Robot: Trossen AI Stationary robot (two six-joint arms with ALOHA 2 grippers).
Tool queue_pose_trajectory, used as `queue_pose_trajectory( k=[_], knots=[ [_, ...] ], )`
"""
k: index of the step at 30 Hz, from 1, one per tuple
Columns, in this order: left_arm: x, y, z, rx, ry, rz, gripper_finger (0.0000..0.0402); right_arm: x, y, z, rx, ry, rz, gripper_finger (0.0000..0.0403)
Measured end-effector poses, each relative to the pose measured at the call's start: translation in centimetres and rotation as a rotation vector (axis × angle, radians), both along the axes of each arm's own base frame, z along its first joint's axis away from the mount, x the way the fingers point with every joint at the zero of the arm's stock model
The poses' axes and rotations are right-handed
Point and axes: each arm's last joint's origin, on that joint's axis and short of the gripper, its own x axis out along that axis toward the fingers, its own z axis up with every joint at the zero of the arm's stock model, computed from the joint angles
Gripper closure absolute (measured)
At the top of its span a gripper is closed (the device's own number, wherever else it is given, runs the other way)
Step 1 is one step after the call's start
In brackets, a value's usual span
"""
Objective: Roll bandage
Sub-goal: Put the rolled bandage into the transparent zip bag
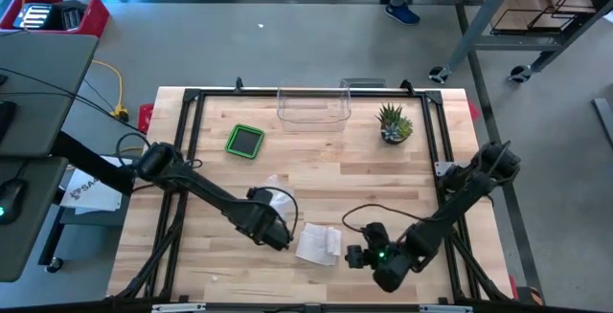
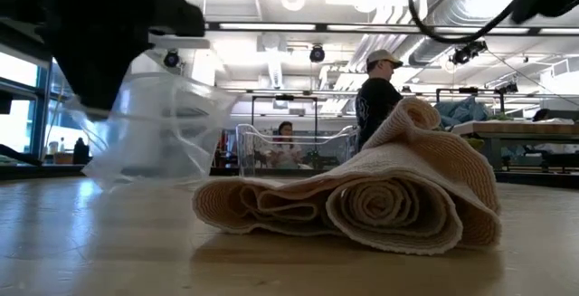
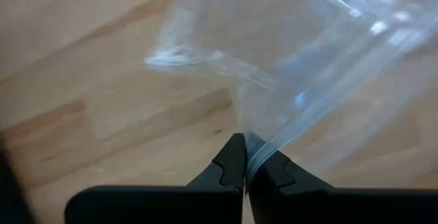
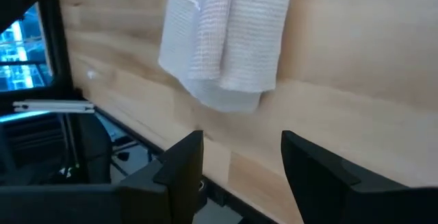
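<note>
Bandage (image 1: pixel 318 243) is seen loosely folded on table (image 1: pixel 316 160), near front edge, at 6 o'clock from centre. Left gripper (image 3: pixel 246 166), at its 9 o'clock, is pinched on clear bag (image 3: pixel 287 66). Right gripper (image 4: pixel 241 157), at bandage's 3 o'clock, is spread, apart from it.

Bare wood around bandage (image 1: pixel 318 243), clear bag (image 1: pixel 276 190) just beside it, plant (image 1: pixel 394 123) well apart

Lab/workshop: exposed ceiling ducts (image 2: pixel 470 6), workbenches (image 2: pixel 520 128).
</note>
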Motion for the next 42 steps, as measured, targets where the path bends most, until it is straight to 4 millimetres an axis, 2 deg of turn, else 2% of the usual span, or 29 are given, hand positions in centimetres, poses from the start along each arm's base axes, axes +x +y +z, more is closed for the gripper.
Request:
queue_pose_trajectory(
  k=[4,9,13,16,20,24,27,32,36,39,42],
  knots=[
    [0.1,-0.1,-0.2,-0.001,-0.026,0.028,0.0401,1.0,-0.7,-0.3,0.022,0.04,-0.013,0.0215],
    [-0.5,-0.2,-1.4,-0.004,-0.007,-0.03,0.0401,2.8,-2.0,-0.7,0.069,0.063,0.009,0.0215],
    [-1.0,-0.3,-1.7,-0.024,-0.012,-0.088,0.0401,5.1,-3.1,0.6,0.024,0.05,-0.022,0.0215],
    [-1.2,-0.4,-1.8,-0.015,-0.006,-0.13,0.0401,6.1,-3.6,1.5,-0.03,0.06,-0.069,0.0215],
    [-1.2,-0.9,-1.8,0.001,-0.028,-0.186,0.0401,6.6,-3.2,2.5,-0.043,0.017,-0.077,0.0215],
    [-0.9,-1.4,-1.8,-0.002,-0.077,-0.217,0.0401,6.6,-3.1,2.6,-0.108,0.021,0.01,0.0215],
    [-0.8,-1.5,-1.8,-0.01,-0.094,-0.216,0.0401,6.8,-3.7,2.5,-0.218,0.032,0.085,0.0215],
    [-0.9,-1.4,-1.7,-0.011,-0.1,-0.158,0.0401,7.4,-4.5,2.5,-0.233,0.029,0.093,0.021],
    [-1.0,-1.4,-1.3,-0.018,-0.133,-0.08,0.0401,7.8,-4.2,2.9,-0.233,0.004,0.284,0.0172],
    [-0.9,-1.3,-1.3,-0.021,-0.142,-0.048,0.0401,7.9,-4.1,2.5,-0.222,0.025,0.405,0.0122],
    [-0.8,-1.2,-1.3,-0.032,-0.142,-0.017,0.0401,8.1,-4.0,1.9,-0.203,0.051,0.452,0.0069]
  ],
)
